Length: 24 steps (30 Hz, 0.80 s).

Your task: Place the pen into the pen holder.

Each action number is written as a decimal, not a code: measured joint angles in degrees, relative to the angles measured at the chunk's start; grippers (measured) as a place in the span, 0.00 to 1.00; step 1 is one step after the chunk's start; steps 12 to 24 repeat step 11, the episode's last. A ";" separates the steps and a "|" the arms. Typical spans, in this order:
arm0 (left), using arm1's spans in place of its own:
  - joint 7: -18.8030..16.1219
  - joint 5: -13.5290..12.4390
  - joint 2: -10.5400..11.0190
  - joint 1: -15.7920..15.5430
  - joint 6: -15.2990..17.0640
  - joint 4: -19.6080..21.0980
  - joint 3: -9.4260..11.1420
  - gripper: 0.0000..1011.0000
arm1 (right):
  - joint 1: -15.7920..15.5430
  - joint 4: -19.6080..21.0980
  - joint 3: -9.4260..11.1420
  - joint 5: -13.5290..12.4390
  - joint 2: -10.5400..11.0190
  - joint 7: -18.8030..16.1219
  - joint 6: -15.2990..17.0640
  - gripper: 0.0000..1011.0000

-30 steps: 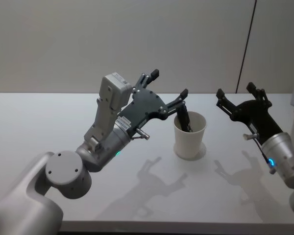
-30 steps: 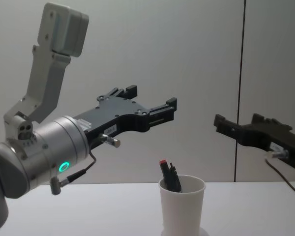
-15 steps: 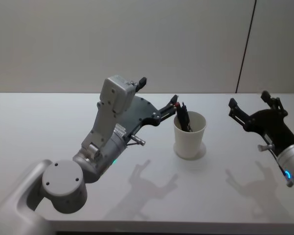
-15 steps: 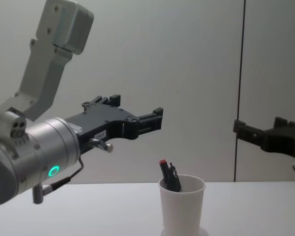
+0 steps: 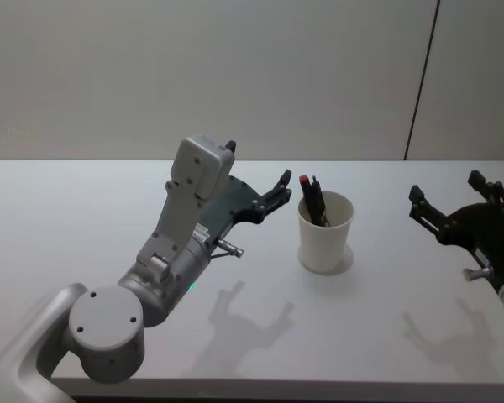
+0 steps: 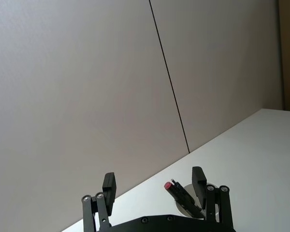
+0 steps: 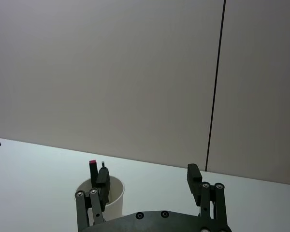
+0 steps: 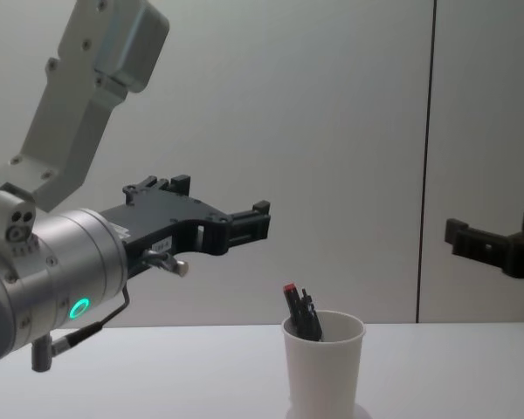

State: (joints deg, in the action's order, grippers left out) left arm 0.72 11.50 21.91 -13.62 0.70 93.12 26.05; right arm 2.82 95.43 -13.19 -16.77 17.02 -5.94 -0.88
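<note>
The pen [image 5: 312,200] leans inside the pen holder [image 5: 325,232] on the white surface [image 5: 84,218] (red cap up), both the left hand [image 5: 256,175] and right hand [image 5: 455,195] spread open, empty, either side.

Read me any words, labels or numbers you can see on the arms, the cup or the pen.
Left end effector: a small white label on its black body, print too small to read.
Pen holder: plain white, no text.
Pen: no readable marking.
Right end effector: no text seen.
</note>
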 joint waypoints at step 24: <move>-0.11 -0.03 -0.01 0.04 0.11 0.07 0.00 0.99 | -3.48 5.50 0.23 0.33 2.22 2.02 2.73 0.99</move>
